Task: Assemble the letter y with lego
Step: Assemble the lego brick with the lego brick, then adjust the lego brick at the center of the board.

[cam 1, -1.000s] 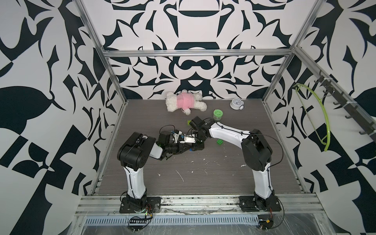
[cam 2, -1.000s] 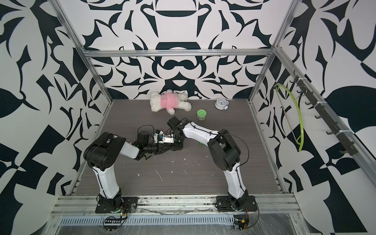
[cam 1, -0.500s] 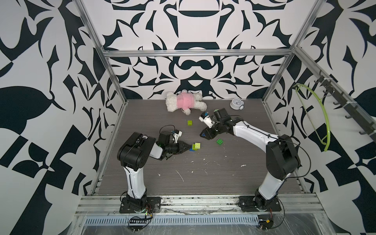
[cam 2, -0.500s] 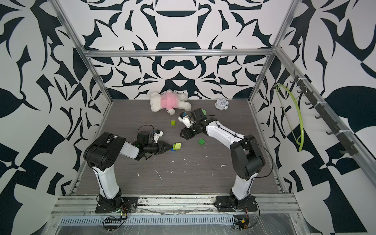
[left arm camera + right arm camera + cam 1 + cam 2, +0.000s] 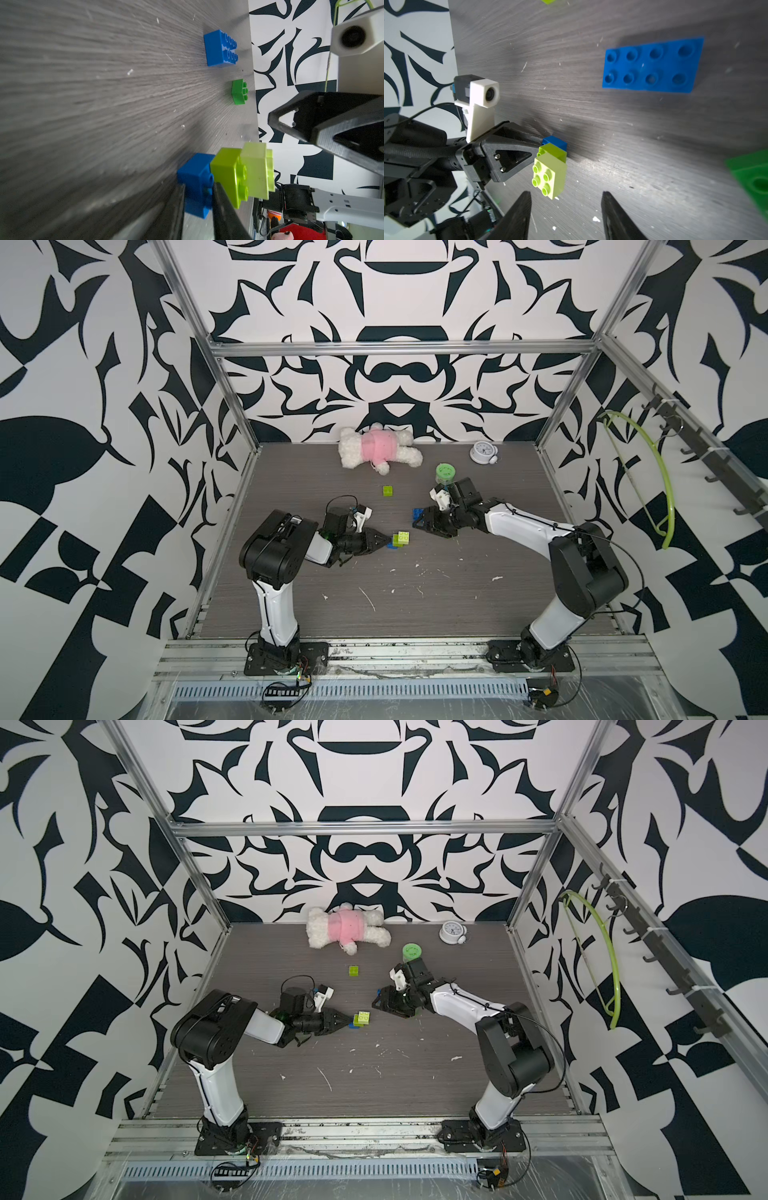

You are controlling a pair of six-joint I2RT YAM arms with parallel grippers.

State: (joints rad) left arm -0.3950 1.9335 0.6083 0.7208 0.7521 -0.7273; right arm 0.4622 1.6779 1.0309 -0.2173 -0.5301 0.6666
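Lime green studded plastic brick (image 5: 226,172) and pale yellow brick (image 5: 257,168) sit stacked on small blue brick (image 5: 195,182), which left hand (image 5: 384,540) clenches on grey desk (image 5: 415,593). Right hand (image 5: 420,519) released, empty, near wide blue brick (image 5: 652,66). Judgement: grip its long sides squarely, align studs before pressing. No readable writing.

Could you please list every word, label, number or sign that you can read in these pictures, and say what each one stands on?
No text can be read here.
The alarm clock: dial markings too small to read.
The green tub: marks on its lid too small to read.
The pale yellow brick: studs show no legible lettering.
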